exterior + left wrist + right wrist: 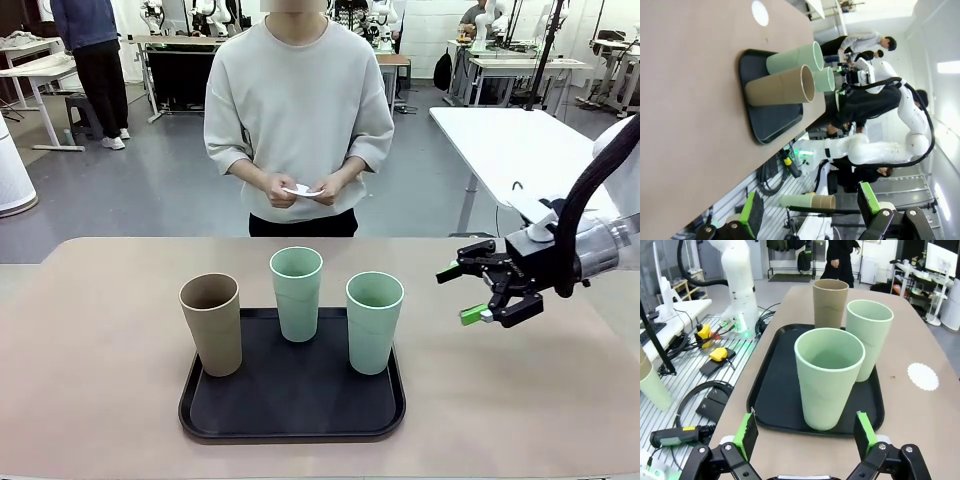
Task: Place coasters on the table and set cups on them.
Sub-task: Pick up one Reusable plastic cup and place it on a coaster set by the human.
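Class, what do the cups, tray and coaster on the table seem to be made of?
Mint cups and brown cup: matte plastic or fibre composite, probably; dull, no glare. Tray: black plastic, likely; smooth, faint sheen. Coaster: paper, apparently; thin, white, scalloped edge.

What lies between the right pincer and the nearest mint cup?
Only bare table and the rim of the black tray, no object; the front view shows the open right pincer apart from that mint cup.
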{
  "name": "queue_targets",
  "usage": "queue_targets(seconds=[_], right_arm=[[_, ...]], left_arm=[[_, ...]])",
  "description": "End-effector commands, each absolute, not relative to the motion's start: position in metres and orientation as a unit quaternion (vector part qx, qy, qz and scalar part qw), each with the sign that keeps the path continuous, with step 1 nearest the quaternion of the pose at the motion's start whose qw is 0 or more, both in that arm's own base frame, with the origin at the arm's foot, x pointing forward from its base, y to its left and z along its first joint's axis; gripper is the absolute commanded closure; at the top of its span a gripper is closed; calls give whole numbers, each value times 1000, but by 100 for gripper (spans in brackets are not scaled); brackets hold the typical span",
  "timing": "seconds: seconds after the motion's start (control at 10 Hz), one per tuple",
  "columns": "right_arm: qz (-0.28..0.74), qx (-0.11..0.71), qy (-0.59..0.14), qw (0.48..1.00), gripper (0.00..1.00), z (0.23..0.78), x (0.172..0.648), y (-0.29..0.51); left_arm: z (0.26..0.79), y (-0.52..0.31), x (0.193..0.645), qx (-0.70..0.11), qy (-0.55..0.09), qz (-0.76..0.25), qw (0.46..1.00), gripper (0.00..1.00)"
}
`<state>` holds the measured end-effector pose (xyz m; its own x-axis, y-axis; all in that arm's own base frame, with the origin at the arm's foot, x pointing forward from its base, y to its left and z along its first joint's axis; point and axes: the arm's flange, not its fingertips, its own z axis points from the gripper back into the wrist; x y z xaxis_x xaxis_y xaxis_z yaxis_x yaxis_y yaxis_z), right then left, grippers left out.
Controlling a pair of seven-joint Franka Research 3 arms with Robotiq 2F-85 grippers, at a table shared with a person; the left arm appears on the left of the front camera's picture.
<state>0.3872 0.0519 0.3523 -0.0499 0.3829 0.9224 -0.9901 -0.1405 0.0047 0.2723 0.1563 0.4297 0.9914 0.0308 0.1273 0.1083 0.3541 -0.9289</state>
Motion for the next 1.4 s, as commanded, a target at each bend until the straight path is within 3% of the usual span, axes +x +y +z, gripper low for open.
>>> queue_targets(seconds=[0.0,1.3], right_arm=[[621,430,-354,551,0,333,393,68],[610,457,-346,547,0,320,394,89]], left_arm=[[431,157,272,-572,-66,-20,817,0],[431,157,272,-572,-66,-20,817,0]])
